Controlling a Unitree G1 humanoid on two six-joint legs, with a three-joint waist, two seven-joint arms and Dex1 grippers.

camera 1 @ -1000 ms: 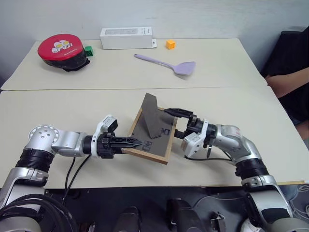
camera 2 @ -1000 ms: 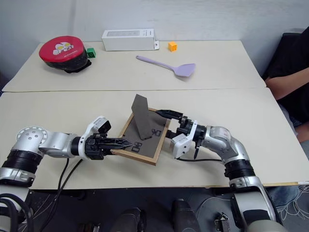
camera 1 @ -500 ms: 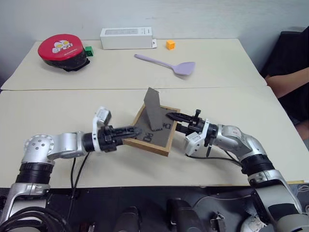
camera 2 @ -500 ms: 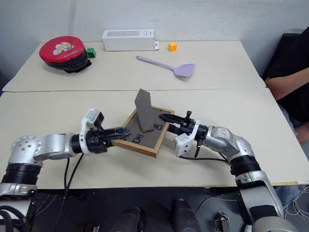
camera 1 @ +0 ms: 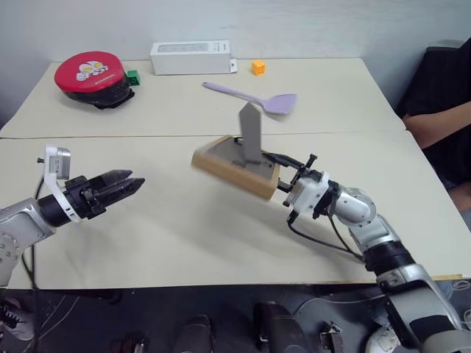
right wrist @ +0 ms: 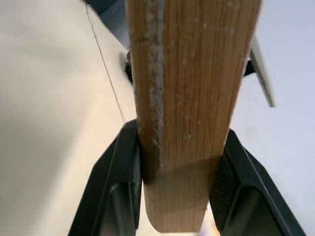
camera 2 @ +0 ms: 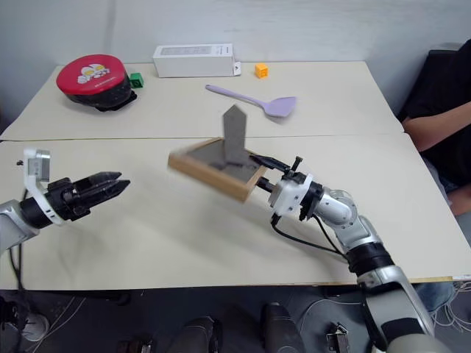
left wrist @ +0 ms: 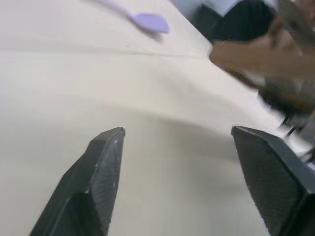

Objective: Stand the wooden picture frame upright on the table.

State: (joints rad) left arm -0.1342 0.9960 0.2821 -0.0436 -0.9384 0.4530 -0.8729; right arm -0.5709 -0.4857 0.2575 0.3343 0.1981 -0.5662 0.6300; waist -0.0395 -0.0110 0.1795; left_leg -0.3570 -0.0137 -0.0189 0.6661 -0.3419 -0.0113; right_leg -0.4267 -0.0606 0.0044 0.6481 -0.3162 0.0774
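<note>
- The wooden picture frame (camera 1: 234, 166) hangs above the middle of the table (camera 1: 184, 243), tilted, dark back up, its fold-out stand (camera 1: 252, 132) sticking up.
- Your right gripper (camera 1: 288, 182) pinches the frame's right edge; in the right wrist view both fingers (right wrist: 118, 182) press the light wood.
- Your left gripper (camera 1: 126, 182) hovers at the near left, well apart from the frame, fingers spread and holding nothing.
- A purple spatula (camera 1: 254, 97) lies on the far side.

Bare table (camera 1: 169, 228) lies between the left gripper (camera 1: 132, 182) and the wooden picture frame (camera 1: 235, 165); behind the frame, the purple spatula (camera 1: 254, 95) blocks the far side
</note>
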